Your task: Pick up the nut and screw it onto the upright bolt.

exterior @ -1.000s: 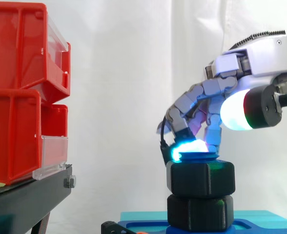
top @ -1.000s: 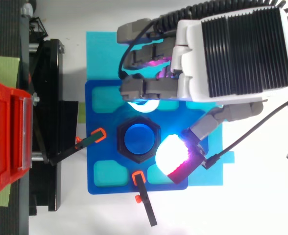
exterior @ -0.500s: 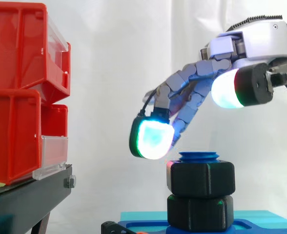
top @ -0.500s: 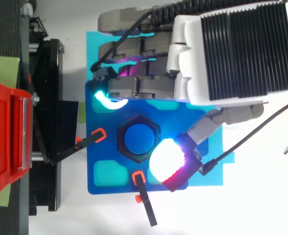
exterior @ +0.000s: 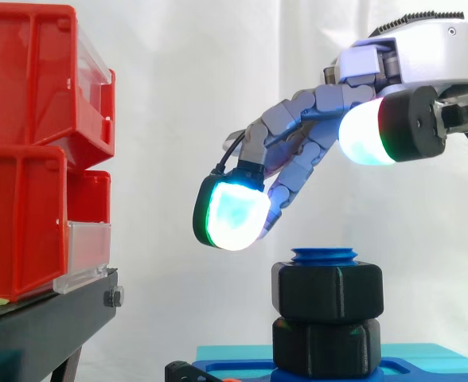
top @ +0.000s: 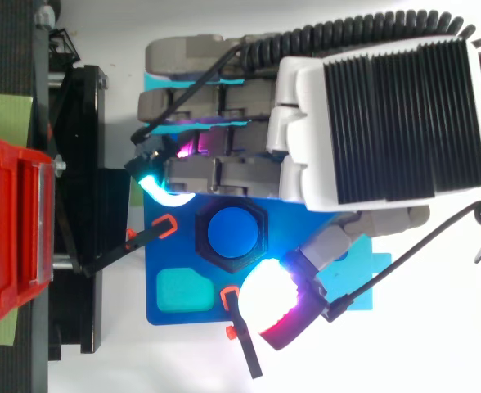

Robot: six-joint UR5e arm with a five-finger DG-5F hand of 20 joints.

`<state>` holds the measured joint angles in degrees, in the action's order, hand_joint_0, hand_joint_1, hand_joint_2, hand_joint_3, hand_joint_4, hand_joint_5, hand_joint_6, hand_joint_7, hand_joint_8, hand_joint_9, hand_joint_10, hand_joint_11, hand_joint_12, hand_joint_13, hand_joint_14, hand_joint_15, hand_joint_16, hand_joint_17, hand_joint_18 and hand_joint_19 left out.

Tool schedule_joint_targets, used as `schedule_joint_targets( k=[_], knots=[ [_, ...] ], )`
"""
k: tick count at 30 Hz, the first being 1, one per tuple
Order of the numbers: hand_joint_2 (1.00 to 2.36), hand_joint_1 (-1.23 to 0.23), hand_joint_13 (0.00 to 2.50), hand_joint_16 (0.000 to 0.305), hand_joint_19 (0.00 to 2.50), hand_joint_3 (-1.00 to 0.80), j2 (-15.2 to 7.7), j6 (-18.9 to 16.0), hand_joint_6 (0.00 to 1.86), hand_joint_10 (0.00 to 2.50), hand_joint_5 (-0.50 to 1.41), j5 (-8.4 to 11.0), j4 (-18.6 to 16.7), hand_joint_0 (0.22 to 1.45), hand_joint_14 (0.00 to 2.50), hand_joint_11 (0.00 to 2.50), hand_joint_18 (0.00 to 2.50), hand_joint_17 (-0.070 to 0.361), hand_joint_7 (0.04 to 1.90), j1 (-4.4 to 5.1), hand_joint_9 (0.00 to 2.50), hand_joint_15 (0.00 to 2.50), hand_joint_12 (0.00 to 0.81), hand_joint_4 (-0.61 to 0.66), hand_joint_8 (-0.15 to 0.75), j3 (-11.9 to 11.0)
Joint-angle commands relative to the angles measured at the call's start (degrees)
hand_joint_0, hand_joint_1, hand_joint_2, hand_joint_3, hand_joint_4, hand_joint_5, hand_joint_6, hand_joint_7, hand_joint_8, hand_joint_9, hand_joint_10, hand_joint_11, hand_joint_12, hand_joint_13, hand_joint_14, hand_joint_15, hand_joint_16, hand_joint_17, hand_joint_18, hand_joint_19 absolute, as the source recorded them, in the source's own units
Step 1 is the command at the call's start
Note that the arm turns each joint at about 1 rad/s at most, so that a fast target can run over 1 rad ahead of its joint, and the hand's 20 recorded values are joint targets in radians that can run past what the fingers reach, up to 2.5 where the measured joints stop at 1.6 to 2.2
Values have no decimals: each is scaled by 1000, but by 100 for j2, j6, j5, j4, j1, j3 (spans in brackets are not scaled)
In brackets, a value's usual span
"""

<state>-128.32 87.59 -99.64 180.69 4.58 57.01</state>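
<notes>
A black hexagonal nut (exterior: 327, 291) sits threaded on the upright blue bolt (top: 234, 233), whose top pokes out just above it. A second black nut (exterior: 326, 345) sits below it on the blue base plate (top: 165, 307). My hand (exterior: 413, 87) hovers above and to the left of the bolt, its fingers (exterior: 294, 151) stretched out straight and slanting down, clear of the nut. A glowing fingertip (exterior: 231, 213) hangs left of the bolt, above nut height. From above, the thumb pad (top: 271, 299) glows beside the nut. The hand is open and holds nothing.
Stacked red bins (exterior: 35, 151) stand on a black stand (exterior: 51, 322) at the left. Black clamps with orange tips (top: 150, 233) (top: 242, 332) hold the base plate. A cyan sheet (top: 363, 286) lies under the plate.
The fingers left the top nut, straightened and swung up and to the left. The whole hand rose slightly. The nut stays on the bolt.
</notes>
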Motion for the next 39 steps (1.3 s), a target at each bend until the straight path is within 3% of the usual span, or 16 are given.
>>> schedule_joint_targets(
  k=[1,7,15,23,39],
  knots=[
    [1000,-136,293,38,0,-500,-9,-5,503,0,-52,58,-60,460,0,0,0,84,748,43,684,0,321,148,219,162],
    [1000,-134,299,38,0,-500,0,-110,504,0,-37,102,-438,460,0,0,0,85,905,96,691,0,323,186,229,337],
    [1000,-148,342,36,0,-500,0,-119,505,0,-15,102,-350,470,0,0,0,81,1145,96,720,0,320,148,242,337],
    [1000,-173,398,34,0,-500,0,-119,505,0,2,102,-341,477,0,0,0,76,1263,96,775,0,314,127,251,337],
    [1000,-230,641,26,0,-500,0,-22,508,0,62,-47,-271,500,0,0,254,60,1423,-71,1050,0,258,130,258,337]
  ],
)
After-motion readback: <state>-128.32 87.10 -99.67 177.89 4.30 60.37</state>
